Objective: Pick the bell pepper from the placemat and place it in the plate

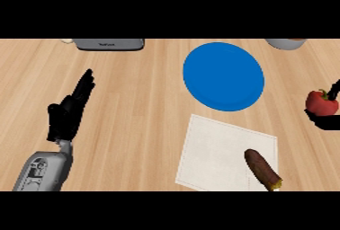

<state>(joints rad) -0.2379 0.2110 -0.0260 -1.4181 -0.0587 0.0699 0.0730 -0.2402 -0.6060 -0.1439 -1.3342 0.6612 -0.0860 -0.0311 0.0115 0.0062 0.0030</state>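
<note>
The plate (223, 75) is plain blue. The placemat (222, 155) is off-white, the bell pepper (321, 102) red, the hands black. At lower right lies a dark brown vegetable (263, 168). The counter (139, 108) shows light wood grain.

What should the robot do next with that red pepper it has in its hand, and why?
Probably carry it left and a little farther up the counter, toward the blue plate. The right hand at the view's right edge is curled round the red bell pepper, already off the white placemat and to the right of the plate, which holds nothing. The left hand rests open.
</note>
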